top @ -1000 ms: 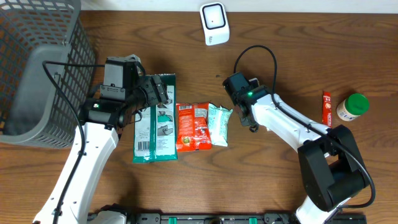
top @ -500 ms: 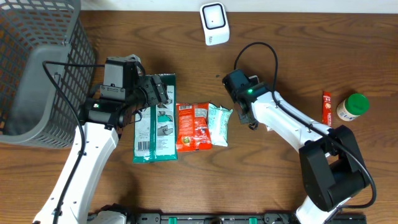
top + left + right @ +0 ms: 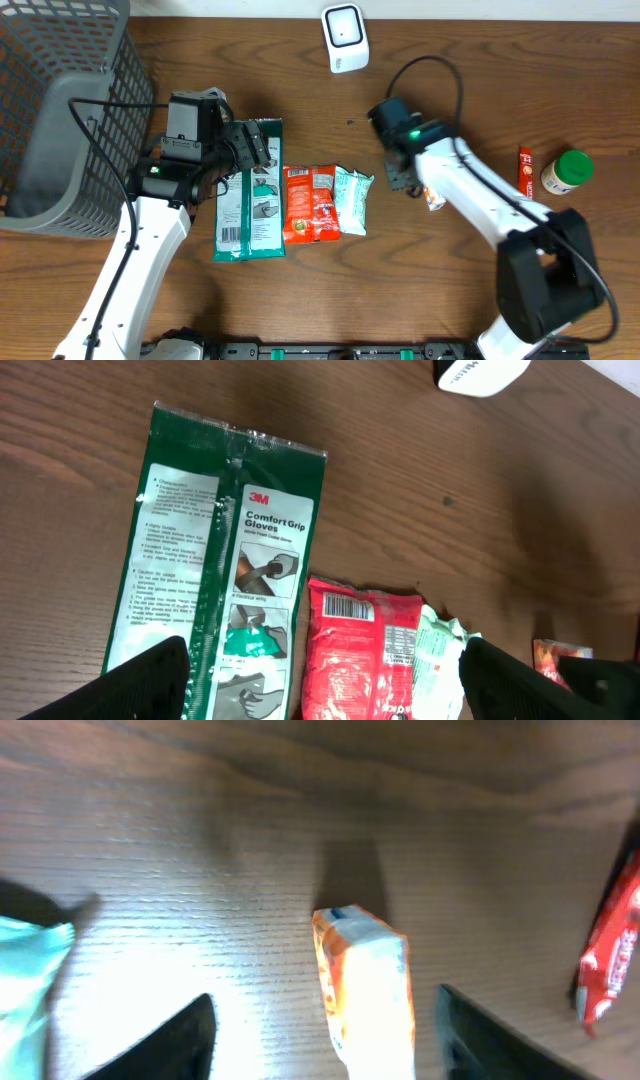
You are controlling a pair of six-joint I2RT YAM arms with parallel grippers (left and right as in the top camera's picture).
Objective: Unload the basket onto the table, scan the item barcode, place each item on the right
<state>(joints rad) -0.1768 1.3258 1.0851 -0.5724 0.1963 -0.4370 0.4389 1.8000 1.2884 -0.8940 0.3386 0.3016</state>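
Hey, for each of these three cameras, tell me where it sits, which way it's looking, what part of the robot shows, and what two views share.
Overhead: above the table, looking straight down; left tool and right tool show.
Left wrist: on left arm, looking down at gloves pack; own fingertips show.
Right wrist: on right arm, looking down at orange packet; own fingers show.
Shared: gloves pack, in overhead and left wrist.

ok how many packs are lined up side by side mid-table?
3: green gloves pack at the left end, red snack pack in the middle, pale teal pack at the right end. None looks hidden.
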